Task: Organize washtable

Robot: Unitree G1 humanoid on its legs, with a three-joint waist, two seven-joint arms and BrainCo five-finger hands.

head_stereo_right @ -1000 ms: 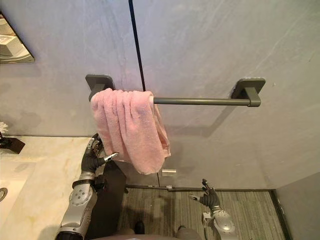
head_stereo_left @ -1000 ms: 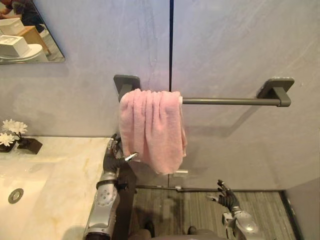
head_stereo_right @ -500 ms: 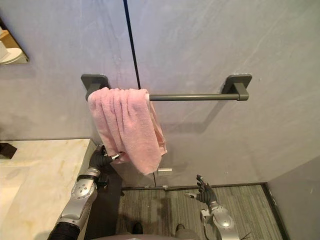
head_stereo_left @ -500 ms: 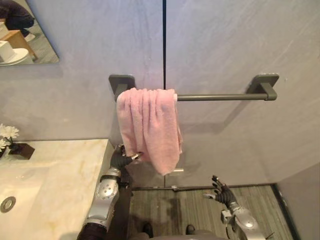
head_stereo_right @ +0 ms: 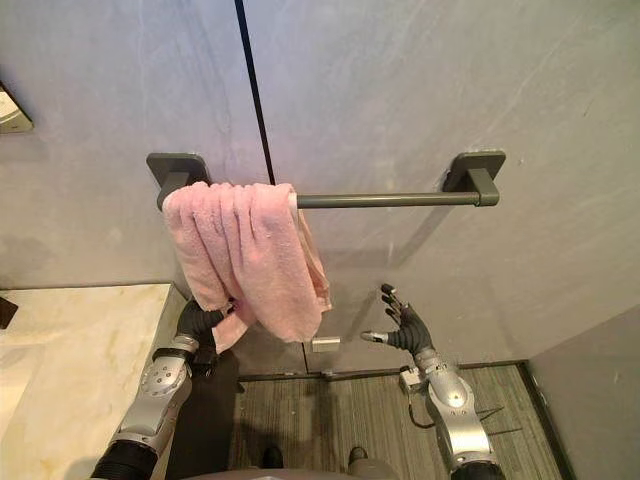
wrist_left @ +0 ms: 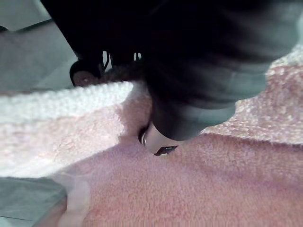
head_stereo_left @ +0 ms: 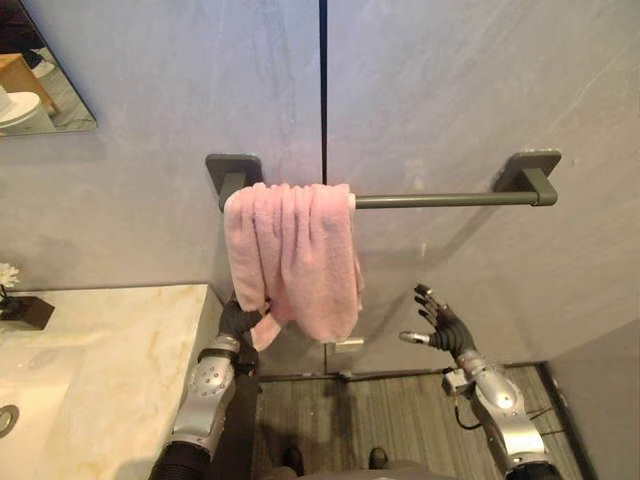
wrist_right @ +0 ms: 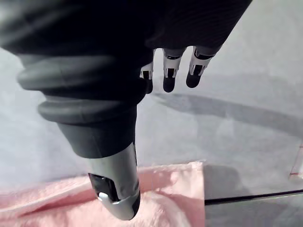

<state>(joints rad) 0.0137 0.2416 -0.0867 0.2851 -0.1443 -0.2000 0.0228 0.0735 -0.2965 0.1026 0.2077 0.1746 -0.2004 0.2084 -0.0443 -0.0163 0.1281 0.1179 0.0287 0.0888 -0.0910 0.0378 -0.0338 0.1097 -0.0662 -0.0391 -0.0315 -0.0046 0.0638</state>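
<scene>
A pink towel (head_stereo_left: 295,255) hangs bunched over the left end of a dark grey wall bar (head_stereo_left: 450,200). My left hand (head_stereo_left: 243,322) reaches up from beside the counter and is shut on the towel's lower left corner, pink cloth bunched round its curled fingers. In the left wrist view the towel (wrist_left: 199,189) lies right against the hand's dark cover and thumb tip (wrist_left: 159,144). My right hand (head_stereo_left: 440,328) hovers open, fingers spread, just right of the towel's lower edge and apart from it. The right wrist view has its straight fingers (wrist_right: 169,75) toward the wall, with the towel (wrist_right: 175,194) beside the thumb.
The marble washtable (head_stereo_left: 100,360) is at the lower left, with a sink drain (head_stereo_left: 4,420) and a small black flower pot (head_stereo_left: 22,310) at its edge. A mirror (head_stereo_left: 40,80) hangs at the upper left. Grey plank floor (head_stereo_left: 400,420) lies below the bar.
My left hand has shut on the towel's lower left corner. My right hand has risen from near the floor to beside the towel. The camera has shifted a little.
</scene>
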